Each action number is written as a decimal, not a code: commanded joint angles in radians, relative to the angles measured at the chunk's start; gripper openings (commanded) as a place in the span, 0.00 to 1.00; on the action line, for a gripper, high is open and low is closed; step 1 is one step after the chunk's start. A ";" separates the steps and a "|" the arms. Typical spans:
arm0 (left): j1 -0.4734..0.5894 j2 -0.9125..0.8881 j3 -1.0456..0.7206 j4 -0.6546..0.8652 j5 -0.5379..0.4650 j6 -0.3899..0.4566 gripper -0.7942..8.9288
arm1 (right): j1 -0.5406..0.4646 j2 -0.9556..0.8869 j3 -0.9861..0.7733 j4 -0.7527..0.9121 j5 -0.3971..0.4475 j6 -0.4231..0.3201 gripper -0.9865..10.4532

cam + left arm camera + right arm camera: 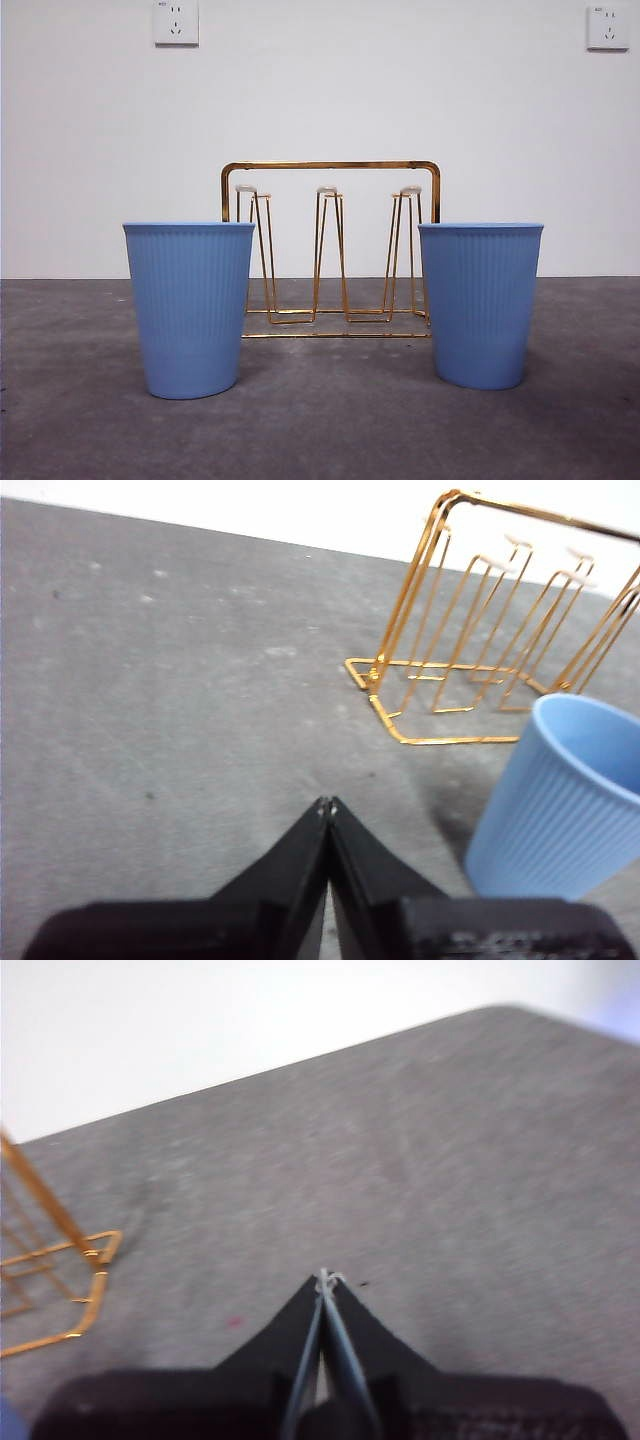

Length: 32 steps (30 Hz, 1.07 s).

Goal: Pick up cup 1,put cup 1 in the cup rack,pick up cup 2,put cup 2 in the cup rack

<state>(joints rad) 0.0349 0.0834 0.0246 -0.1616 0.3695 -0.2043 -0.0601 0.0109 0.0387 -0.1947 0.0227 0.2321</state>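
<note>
Two ribbed blue cups stand upright on the grey table, one on the left (190,308) and one on the right (480,303). Behind and between them stands the gold wire cup rack (330,250), with nothing on its pale-tipped prongs. My left gripper (327,804) is shut and holds nothing; it hovers over bare table, with a blue cup (565,805) and the rack (490,620) beside it. My right gripper (324,1278) is also shut with nothing in it, above bare table, with only a corner of the rack (55,1260) and a sliver of a blue cup in its view. Neither arm shows in the front view.
A white wall with two sockets (176,22) (608,27) rises behind the table. Grey tabletop (320,430) stretches in front of the cups and to both sides of them.
</note>
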 commanded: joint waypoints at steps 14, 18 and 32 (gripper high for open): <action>-0.003 0.103 0.245 -0.077 0.171 -0.141 0.08 | 0.000 0.332 0.463 -0.248 -0.258 -0.048 0.08; -0.003 0.182 0.383 -0.183 0.250 -0.077 0.08 | 0.000 0.474 0.660 -0.433 -0.347 -0.154 0.08; -0.014 0.450 0.805 -0.637 0.304 0.201 0.08 | 0.011 0.735 1.083 -0.872 -0.392 -0.319 0.08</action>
<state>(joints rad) 0.0250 0.5304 0.8234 -0.7906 0.6674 -0.0498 -0.0517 0.7425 1.1202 -1.0611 -0.3637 -0.0635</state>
